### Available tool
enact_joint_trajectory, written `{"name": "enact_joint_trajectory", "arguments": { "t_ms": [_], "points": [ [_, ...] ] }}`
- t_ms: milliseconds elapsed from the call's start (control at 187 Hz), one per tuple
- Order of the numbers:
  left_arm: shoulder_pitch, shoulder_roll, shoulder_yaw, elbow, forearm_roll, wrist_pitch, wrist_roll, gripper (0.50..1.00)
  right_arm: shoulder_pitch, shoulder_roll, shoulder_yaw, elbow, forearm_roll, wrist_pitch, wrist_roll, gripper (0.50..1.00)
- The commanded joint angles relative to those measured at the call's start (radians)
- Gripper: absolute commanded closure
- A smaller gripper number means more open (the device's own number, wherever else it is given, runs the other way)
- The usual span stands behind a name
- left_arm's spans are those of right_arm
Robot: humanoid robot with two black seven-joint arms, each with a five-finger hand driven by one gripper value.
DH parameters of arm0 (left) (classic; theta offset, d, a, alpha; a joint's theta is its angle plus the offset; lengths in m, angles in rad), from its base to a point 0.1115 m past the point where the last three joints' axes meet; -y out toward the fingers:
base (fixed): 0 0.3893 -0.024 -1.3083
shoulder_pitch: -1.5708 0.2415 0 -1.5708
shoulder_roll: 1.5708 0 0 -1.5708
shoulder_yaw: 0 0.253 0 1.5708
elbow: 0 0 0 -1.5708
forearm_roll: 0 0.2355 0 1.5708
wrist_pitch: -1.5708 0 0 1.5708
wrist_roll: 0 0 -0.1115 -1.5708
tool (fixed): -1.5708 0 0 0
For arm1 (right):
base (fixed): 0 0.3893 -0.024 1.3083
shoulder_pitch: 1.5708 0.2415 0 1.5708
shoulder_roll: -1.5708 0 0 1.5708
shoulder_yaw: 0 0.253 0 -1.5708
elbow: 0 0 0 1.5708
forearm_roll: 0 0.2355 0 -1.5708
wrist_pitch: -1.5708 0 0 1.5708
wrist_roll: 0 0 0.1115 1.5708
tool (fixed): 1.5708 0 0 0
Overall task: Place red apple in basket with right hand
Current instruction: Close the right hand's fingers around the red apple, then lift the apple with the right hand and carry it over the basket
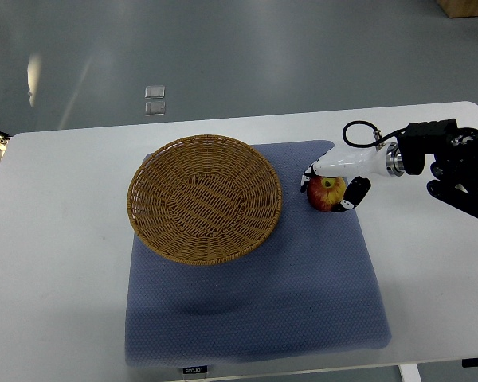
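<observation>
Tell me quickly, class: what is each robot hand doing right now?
Left hand: not in view.
Right hand: fingers curled around the red apple on the blue mat, beside the wicker basket.

We see a round woven wicker basket (205,198), rough-textured, on a matt blue dimpled cloth mat (303,302); beside the basket, a glossy red apple (327,193).

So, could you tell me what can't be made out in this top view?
- Red apple: far side hidden under the right hand.
- Whether the apple is lifted off the blue mat: the steep view doesn't tell.
- Label on the mat's near edge: too small.
- Left arm: out of view.
</observation>
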Motion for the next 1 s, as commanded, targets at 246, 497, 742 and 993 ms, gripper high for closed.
{"name": "enact_joint_trajectory", "arguments": {
  "t_ms": [246,497,742,993],
  "points": [
    [0.000,0.000,0.000,0.000,0.000,0.000,0.000,0.500,0.048,-0.015,0.003,0.000,0.003,0.000,0.000,0.777],
    [0.000,0.000,0.000,0.000,0.000,-0.001,0.000,0.500,0.133,-0.011,0.008,0.011,0.011,0.000,0.003,0.773],
    [0.000,0.000,0.000,0.000,0.000,0.000,0.000,0.500,0.250,0.025,0.011,0.054,0.021,-0.002,0.005,0.762],
    [0.000,0.000,0.000,0.000,0.000,-0.001,0.000,0.500,0.264,0.180,0.015,0.054,0.025,-0.015,0.006,0.758]
  ]
}}
